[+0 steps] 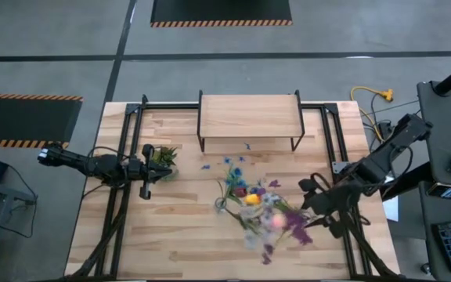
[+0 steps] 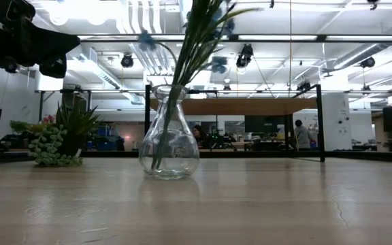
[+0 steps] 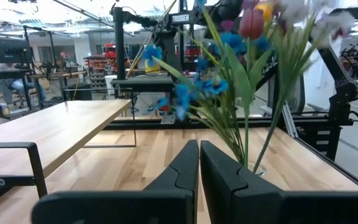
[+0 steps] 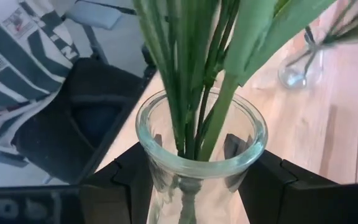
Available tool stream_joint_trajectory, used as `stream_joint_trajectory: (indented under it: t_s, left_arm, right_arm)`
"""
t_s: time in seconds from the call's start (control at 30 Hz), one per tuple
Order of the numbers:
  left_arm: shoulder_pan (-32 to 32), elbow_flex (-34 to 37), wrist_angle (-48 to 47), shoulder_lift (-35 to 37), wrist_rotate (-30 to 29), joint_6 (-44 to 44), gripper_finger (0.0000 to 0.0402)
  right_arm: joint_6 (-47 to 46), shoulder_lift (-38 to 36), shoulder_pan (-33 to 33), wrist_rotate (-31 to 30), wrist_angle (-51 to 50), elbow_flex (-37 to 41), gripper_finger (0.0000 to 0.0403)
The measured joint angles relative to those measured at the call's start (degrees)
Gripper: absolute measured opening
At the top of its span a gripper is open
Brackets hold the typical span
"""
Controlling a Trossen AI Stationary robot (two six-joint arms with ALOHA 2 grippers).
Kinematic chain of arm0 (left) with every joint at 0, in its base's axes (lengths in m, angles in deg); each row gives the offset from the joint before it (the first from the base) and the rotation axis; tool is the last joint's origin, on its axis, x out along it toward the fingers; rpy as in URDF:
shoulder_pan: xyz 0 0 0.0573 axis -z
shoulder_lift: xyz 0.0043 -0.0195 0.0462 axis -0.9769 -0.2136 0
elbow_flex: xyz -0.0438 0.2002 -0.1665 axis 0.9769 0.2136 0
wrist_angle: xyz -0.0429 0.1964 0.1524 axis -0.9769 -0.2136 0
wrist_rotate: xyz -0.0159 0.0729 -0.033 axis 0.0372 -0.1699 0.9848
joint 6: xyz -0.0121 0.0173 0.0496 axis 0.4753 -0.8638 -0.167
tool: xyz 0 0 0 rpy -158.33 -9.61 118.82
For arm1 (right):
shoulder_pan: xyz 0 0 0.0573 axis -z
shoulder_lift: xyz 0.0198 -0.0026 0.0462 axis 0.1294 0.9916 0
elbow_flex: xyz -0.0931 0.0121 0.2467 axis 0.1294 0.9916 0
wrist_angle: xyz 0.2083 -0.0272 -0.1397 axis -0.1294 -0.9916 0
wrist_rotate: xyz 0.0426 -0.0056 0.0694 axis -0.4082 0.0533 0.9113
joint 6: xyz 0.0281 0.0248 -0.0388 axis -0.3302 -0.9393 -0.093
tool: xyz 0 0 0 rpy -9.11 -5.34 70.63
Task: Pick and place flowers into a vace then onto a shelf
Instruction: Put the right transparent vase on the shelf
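A clear glass vase [image 4: 199, 158] with green flower stems [image 4: 191, 74] stands between the fingers of my right gripper [image 4: 194, 174], which is shut on its neck. In the high view this gripper [image 1: 317, 206] is at the table's right, beside blurred pink, purple and white blooms [image 1: 280, 222]. A second glass vase [image 2: 169, 146] with stems and blue blooms [image 1: 235, 174] stands on its base at the table's middle. The wooden shelf [image 1: 249, 117] stands at the far edge. My left gripper [image 1: 144, 186] is shut and touches nothing, near the potted plant [image 1: 161, 157]. My right gripper pinches the vase's neck [image 4: 160, 177] just under the rim, one finger [image 4: 132, 174] on each side. The vase sits upright in the hold with the stems rising out of its mouth. Its base is outside the wrist view, but it is lifted clear.
The small leafy potted plant [image 2: 60, 139] sits at the table's left, close to the left gripper. Black metal frame bars [image 1: 128, 141] run along both sides of the table. Blue blooms on stems show in front of the shelf. Bare wood [image 1: 171, 235] shows at the near left.
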Motion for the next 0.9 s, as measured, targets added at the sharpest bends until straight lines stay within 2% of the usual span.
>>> stream_joint_trajectory:
  t_s: [0.3,0.9]
  left_arm:
    - [0.00,0.00,0.00,0.00,0.01,0.00,0.0000]
    - [0.00,0.00,0.00,0.00,0.00,0.00,0.0000]
  right_arm:
    - [4.41,-3.92,0.02,-0.84,-0.74,-1.51,0.0176]
    - [12.88,-4.13,0.20,-12.72,1.14,-3.30,0.0176]
